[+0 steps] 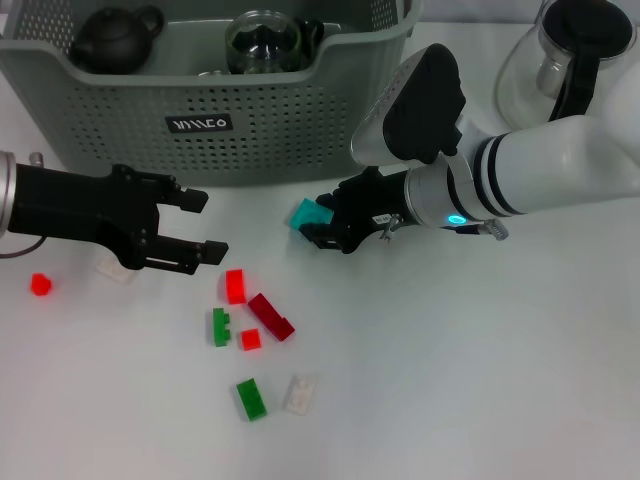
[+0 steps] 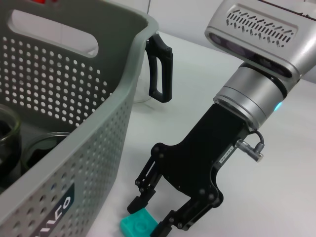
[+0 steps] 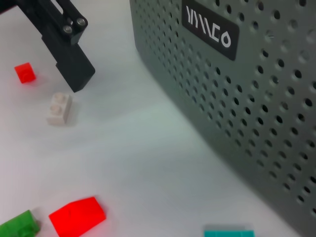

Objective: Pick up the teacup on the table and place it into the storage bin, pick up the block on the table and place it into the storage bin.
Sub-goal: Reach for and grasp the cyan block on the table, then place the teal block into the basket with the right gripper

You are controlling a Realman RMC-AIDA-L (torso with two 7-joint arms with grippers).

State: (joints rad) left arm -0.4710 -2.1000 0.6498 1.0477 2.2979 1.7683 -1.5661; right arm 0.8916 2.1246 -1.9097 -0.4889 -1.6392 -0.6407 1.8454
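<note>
R gripper [image 1: 318, 225] fingers spread wide round teal block [image 1: 306, 213], gripping nothing; off-centre closing could skid it vs storage bin [image 1: 120, 100]; L gripper [image 1: 200, 225] open, empty.

Robot test bench, lab-type setting. Indicators: plain white table [image 1: 480, 380]; scattered toy blocks [image 1: 250, 320] as practice pieces; perforated grey-green bin [image 1: 200, 110] holding teaware; glass pot [image 1: 570, 60] alongside; no household or shop furnishings in view.
</note>
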